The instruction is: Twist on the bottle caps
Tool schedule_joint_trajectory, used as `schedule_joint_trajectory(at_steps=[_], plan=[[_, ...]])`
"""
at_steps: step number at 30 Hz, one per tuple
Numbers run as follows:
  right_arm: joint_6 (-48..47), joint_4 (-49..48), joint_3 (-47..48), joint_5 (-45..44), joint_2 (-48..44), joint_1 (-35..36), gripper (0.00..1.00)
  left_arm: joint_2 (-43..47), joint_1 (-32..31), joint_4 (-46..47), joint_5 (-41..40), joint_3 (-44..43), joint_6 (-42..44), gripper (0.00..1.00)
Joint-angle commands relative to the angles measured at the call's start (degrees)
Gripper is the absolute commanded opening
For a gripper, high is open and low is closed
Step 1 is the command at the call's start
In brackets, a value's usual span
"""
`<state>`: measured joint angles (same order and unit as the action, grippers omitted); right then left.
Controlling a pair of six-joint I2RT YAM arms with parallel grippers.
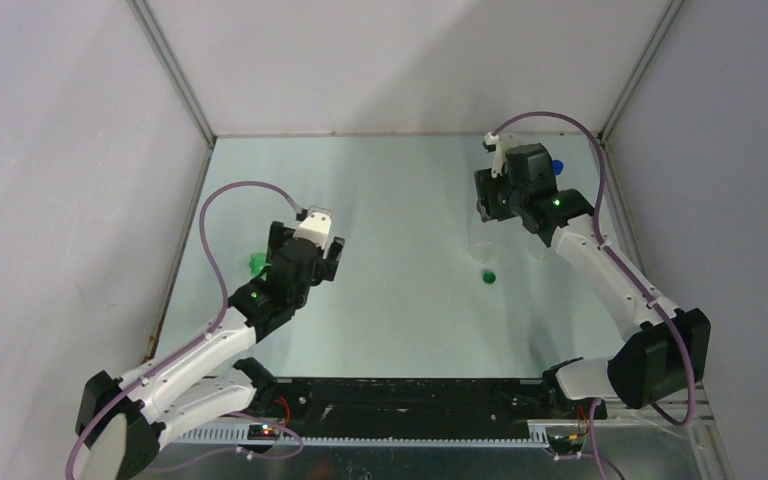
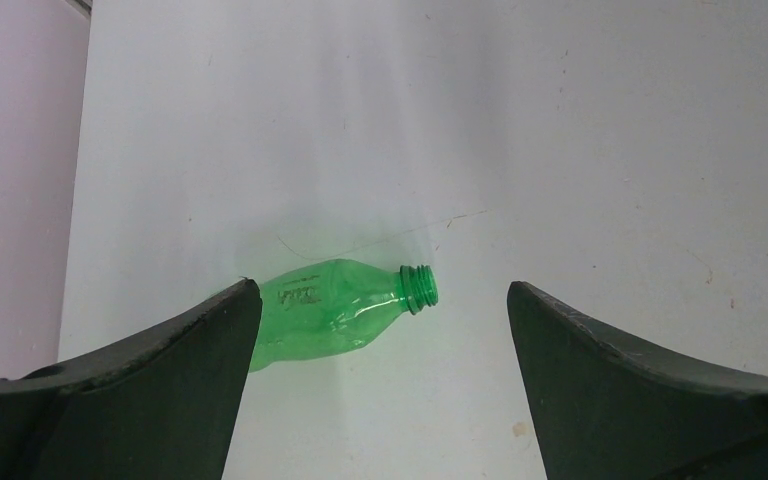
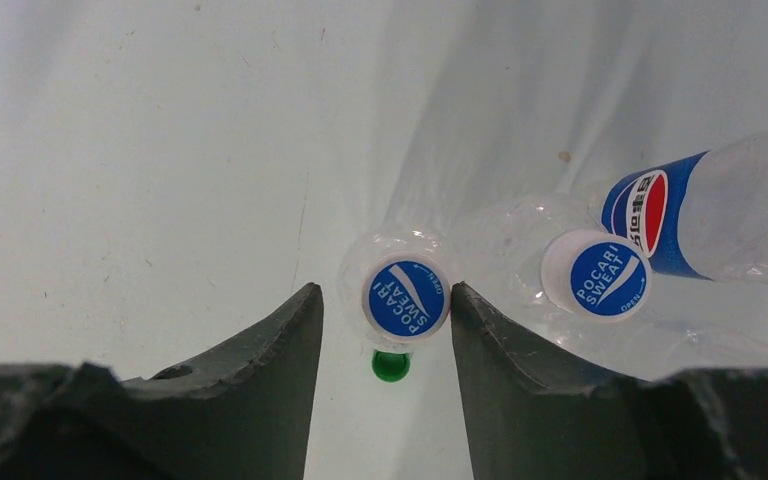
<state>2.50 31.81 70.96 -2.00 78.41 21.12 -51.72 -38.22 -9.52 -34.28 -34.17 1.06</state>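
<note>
The translucent green bottle (image 2: pixel 335 308) lies on its side, its open threaded neck pointing right; it also shows at the left in the top view (image 1: pixel 256 264). My left gripper (image 2: pixel 382 292) hangs above it, open and empty, with the bottle's base under the left finger. The dark green cap (image 3: pixel 390 366) lies on the table (image 1: pixel 380 200) mid-right, also in the top view (image 1: pixel 489 277). My right gripper (image 3: pixel 383 295) is open, its fingers either side of a blue-capped clear bottle (image 3: pixel 406 297). The white cap is out of view and the clear unlabelled bottle is partly in view.
A second blue-capped clear bottle (image 3: pixel 596 274) stands right of the first. A bottle with a red-blue label (image 3: pixel 700 215) lies beyond it. Grey walls enclose the table on the left, back and right. The right gripper (image 1: pixel 495 200) is near the back right corner.
</note>
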Motion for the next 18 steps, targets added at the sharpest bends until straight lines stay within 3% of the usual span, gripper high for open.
schedule_joint_trajectory(at_steps=[1, 10, 18], plan=[[0.8, -1.1, 0.1, -1.4, -2.6, -0.3, 0.54, 0.0, 0.3, 1.7, 0.6, -1.2, 0.3, 1.0], [0.9, 0.1, 0.3, -2.8, -6.0, -0.4, 0.65, -0.7, 0.3, 1.2, 1.5, -1.6, 0.2, 1.0], [5.7, 6.5, 0.4, -3.2, -11.5, -0.4, 0.67, -1.6, 0.3, 0.3, 3.6, -2.3, -0.6, 1.0]])
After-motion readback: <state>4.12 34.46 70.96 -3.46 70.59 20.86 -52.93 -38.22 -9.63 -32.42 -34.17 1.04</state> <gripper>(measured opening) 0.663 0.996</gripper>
